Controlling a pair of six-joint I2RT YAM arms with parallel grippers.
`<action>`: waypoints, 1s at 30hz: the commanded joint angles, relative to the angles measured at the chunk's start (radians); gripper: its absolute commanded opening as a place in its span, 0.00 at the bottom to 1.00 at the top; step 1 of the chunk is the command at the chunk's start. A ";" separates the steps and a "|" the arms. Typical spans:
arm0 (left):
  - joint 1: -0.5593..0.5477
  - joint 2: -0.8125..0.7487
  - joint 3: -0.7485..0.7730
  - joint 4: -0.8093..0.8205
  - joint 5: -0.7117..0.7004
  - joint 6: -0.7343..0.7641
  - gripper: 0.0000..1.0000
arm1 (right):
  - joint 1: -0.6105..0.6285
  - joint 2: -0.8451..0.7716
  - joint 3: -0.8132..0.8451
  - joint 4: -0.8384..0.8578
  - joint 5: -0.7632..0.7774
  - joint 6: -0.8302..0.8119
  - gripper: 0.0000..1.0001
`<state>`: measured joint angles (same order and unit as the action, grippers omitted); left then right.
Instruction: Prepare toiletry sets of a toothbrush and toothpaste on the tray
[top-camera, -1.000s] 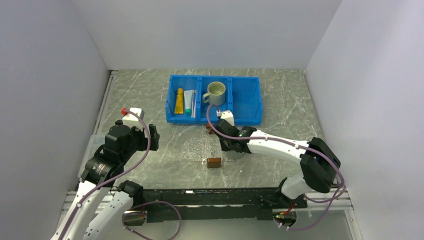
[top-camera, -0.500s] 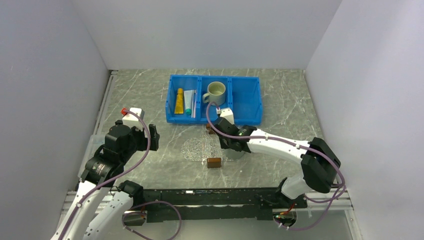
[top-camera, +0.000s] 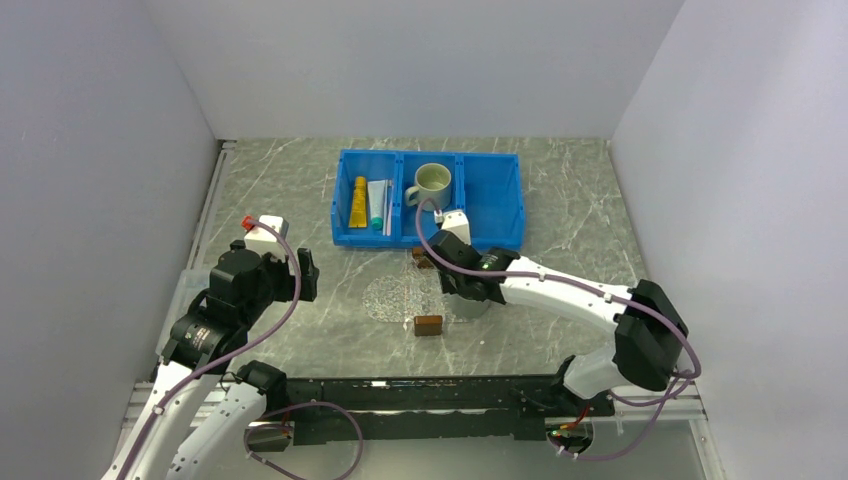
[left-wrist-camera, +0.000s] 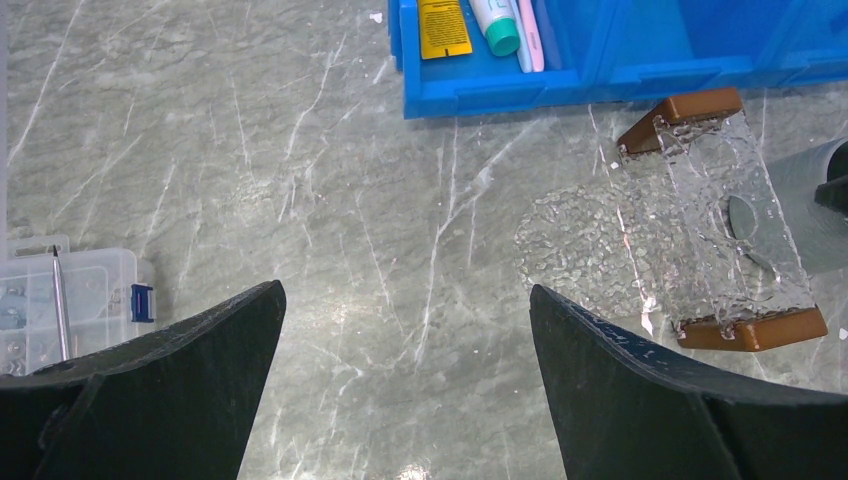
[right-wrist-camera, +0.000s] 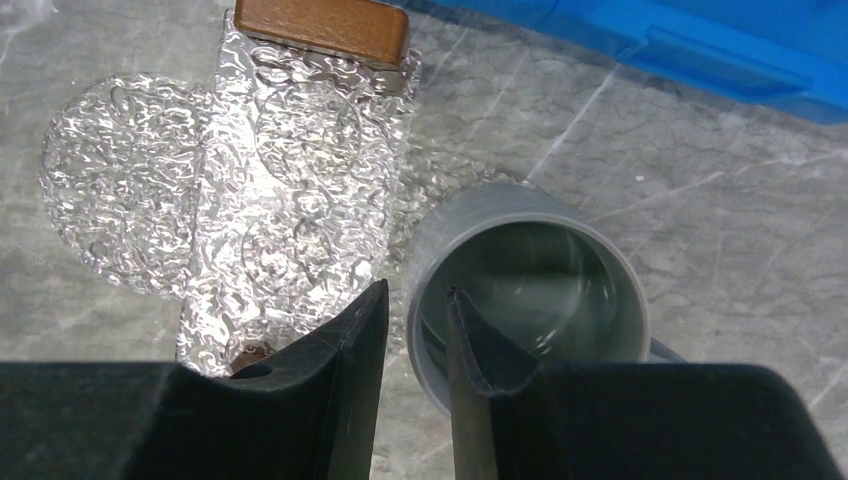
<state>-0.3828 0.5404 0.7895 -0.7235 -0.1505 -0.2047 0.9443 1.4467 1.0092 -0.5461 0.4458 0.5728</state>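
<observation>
The tray is clear, rippled plastic, the bin glossy blue plastic, the cup matt grey, the tabletop smooth veined stone.

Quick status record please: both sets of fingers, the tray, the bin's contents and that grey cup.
left fingers: open wide, empty, above the table
right fingers: slightly open around the cup wall, one inside, one outside
cup: grey, upright, at the right edge of the tray; unclear whether it rests on it
tray: clear, in front of the bin, no set items on it
bin: left compartment holds yellow tube, white tube, toothbrush; middle holds mug
sets done: none
</observation>
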 joint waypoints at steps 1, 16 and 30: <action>0.005 0.001 0.007 0.016 0.014 -0.008 0.99 | 0.004 -0.063 0.050 -0.079 0.062 0.007 0.31; 0.005 0.000 0.008 0.018 0.018 -0.007 0.99 | -0.098 -0.171 -0.006 -0.166 0.041 -0.022 0.36; 0.005 0.012 0.006 0.018 0.020 -0.006 0.99 | -0.225 -0.133 -0.059 -0.087 -0.097 -0.093 0.38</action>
<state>-0.3828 0.5518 0.7895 -0.7235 -0.1429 -0.2047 0.7326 1.3014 0.9569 -0.6849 0.3878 0.5056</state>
